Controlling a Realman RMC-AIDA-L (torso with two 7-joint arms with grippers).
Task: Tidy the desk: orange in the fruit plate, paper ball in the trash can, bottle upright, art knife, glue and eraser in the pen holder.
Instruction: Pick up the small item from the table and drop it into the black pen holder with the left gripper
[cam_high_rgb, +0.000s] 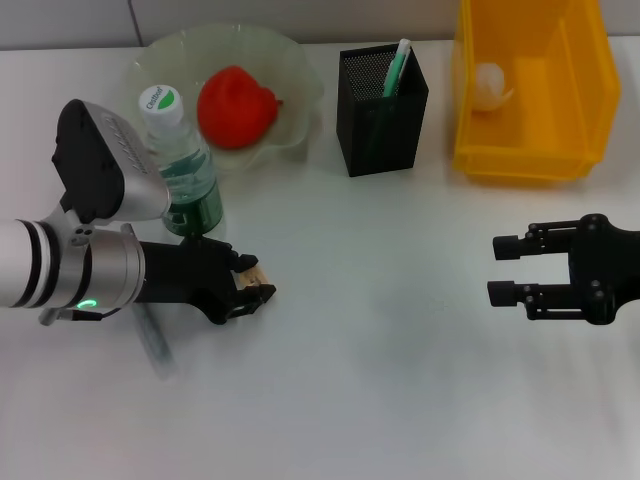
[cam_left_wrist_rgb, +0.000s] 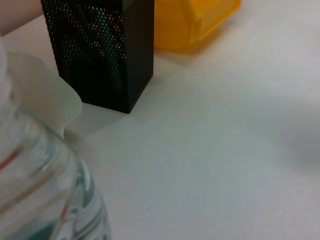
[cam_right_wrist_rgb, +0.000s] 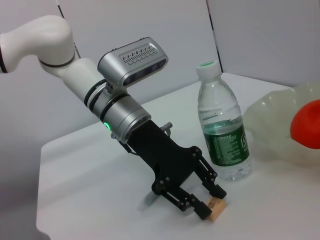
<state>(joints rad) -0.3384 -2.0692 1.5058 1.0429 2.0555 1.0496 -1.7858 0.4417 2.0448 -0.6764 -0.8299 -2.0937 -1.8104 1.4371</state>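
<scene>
My left gripper (cam_high_rgb: 252, 281) is low on the table in front of the bottle, with a finger on each side of a small tan eraser (cam_high_rgb: 251, 277). It appears shut on the eraser, which touches the table; the right wrist view shows the eraser (cam_right_wrist_rgb: 216, 207) too. The green-labelled bottle (cam_high_rgb: 181, 160) stands upright. A grey art knife (cam_high_rgb: 155, 345) lies under my left arm. The orange (cam_high_rgb: 236, 106) sits in the pale fruit plate (cam_high_rgb: 300, 60). The paper ball (cam_high_rgb: 491, 85) lies in the yellow bin (cam_high_rgb: 580, 90). The black mesh pen holder (cam_high_rgb: 382, 100) holds a green item. My right gripper (cam_high_rgb: 508, 270) is open and empty at the right.
The left wrist view shows the bottle (cam_left_wrist_rgb: 40, 200) close by, with the plate rim (cam_left_wrist_rgb: 45, 95), pen holder (cam_left_wrist_rgb: 100, 50) and yellow bin (cam_left_wrist_rgb: 195, 25) beyond. White tabletop lies between the two grippers.
</scene>
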